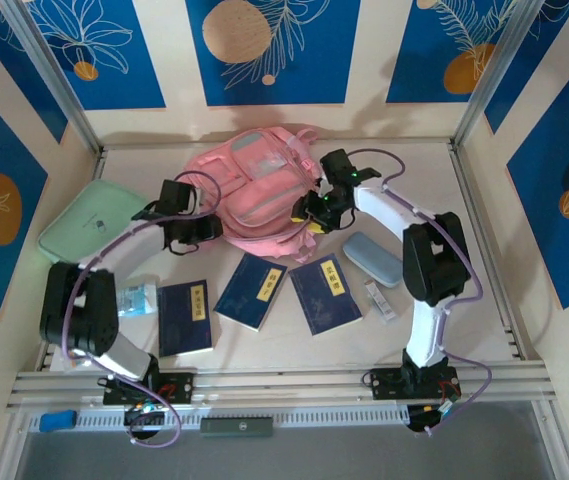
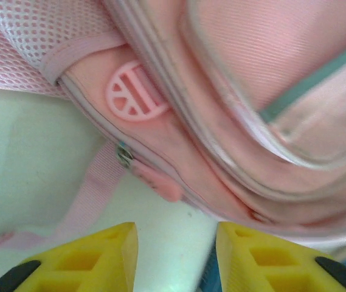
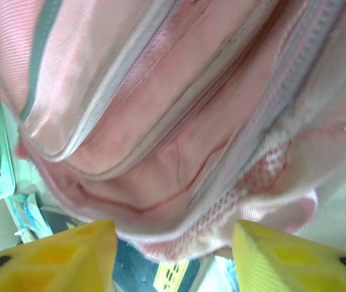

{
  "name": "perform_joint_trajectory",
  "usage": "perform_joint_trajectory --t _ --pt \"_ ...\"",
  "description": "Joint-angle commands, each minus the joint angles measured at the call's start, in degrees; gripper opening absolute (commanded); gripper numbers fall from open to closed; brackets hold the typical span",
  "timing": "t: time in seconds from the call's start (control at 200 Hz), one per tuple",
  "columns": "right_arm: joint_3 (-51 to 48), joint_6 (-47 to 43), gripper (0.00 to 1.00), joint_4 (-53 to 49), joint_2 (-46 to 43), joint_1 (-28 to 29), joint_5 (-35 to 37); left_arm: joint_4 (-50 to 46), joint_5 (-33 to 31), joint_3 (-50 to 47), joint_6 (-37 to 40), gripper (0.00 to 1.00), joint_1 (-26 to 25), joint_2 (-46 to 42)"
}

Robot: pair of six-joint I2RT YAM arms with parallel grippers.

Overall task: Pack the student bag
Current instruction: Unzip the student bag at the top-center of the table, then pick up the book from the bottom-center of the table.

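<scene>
Pink student bag [image 1: 259,185] lies at the far middle of the table [image 1: 484,200], between the two arms, with three dark blue books [image 1: 254,290] just in front of it. It is soft cloth with mesh parts, so I judge it light but floppy. It will probably sag and fold if it is lifted at one place only, and the smooth front may slip. Better places to hold are the zip tab [image 2: 160,182], the strap [image 2: 90,201] or a stitched pocket edge. The left gripper [image 2: 176,232] is close to the bag's left side, its yellow fingers apart with nothing between them. The right gripper [image 3: 174,228] is at the right side, fingers also apart, gripping nothing.
</scene>
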Motion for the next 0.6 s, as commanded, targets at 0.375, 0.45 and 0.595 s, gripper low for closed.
perform_joint_trajectory --t 0.375,0.45,0.595 --pt "-27.9 -3.3 0.70 -12.1 -27.8 -1.1 4.2 4.7 -6.2 -16.4 -31.6 0.54 -27.4 -21.0" --pt "-32.2 -2.5 0.71 -10.5 -28.9 -1.3 3.1 8.3 -7.9 -17.1 -35.2 0.55 -32.1 -19.7" --pt "-36.6 -3.2 0.71 -7.8 -28.1 -2.4 3.0 14.2 -10.9 -15.7 -38.8 0.56 -39.0 -13.7"
